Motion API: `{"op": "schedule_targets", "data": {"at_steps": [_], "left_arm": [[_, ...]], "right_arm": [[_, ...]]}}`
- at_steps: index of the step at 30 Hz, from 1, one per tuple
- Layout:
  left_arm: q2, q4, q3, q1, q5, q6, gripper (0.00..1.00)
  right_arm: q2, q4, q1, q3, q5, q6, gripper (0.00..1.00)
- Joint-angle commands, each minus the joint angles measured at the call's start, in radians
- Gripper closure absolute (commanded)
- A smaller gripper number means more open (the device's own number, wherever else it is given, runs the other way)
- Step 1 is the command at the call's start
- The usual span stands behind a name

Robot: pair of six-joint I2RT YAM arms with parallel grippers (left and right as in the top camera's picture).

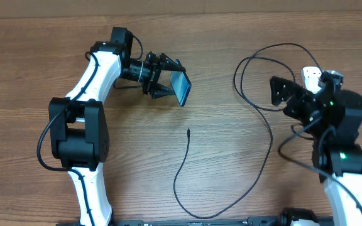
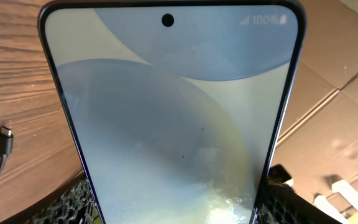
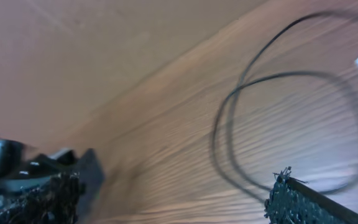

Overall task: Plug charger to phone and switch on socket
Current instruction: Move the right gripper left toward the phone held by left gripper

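My left gripper [image 1: 163, 78] is shut on the phone [image 1: 181, 87] and holds it off the table at the back middle, its lit blue screen facing right. In the left wrist view the phone [image 2: 173, 112] fills the frame, with a mesh pad against each long edge. The charger [image 1: 187, 169] is a thin black cable lying loose on the wood, and its connector tip [image 1: 188, 130] rests below the phone; the tip [image 2: 5, 140] also shows in the left wrist view. The cable loops [image 3: 229, 124] lie ahead of my right gripper [image 1: 280, 94], which is open and empty. The white socket [image 1: 310, 76] is mostly hidden behind the right arm.
The cable runs in a wide curve from the table's middle down to the front edge [image 1: 197, 216], then up to loops at the back right [image 1: 256, 63]. Brown cardboard [image 2: 328, 93] lies beyond the table in the left wrist view. The right wrist view is blurred.
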Motion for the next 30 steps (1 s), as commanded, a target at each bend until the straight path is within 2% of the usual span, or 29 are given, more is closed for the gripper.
{"op": "schedule_targets", "data": {"at_steps": [1,4,8,10,18,30], "left_arm": [[0.009,0.001,0.029,-0.001,0.016,-0.018,0.96],[0.009,0.001,0.029,-0.001,0.008,-0.030,0.96],[0.009,0.001,0.029,-0.001,-0.012,-0.035,0.96],[0.009,0.001,0.029,-0.001,-0.030,-0.044,0.96],[0.009,0.001,0.029,-0.016,-0.115,-0.072,0.96],[0.009,0.017,0.029,-0.056,-0.184,-0.194,0.96]], "right_arm": [[0.053,0.052,0.004,0.032,-0.141,0.093,0.00],[0.093,0.113,0.004,0.032,-0.203,0.108,0.00],[0.134,0.165,0.004,0.032,-0.325,0.346,0.00],[0.151,0.195,0.004,0.032,-0.372,0.373,0.00],[0.248,0.159,0.029,0.032,-0.386,0.377,0.00],[0.371,0.189,0.260,0.032,-0.281,0.289,0.00]]}}
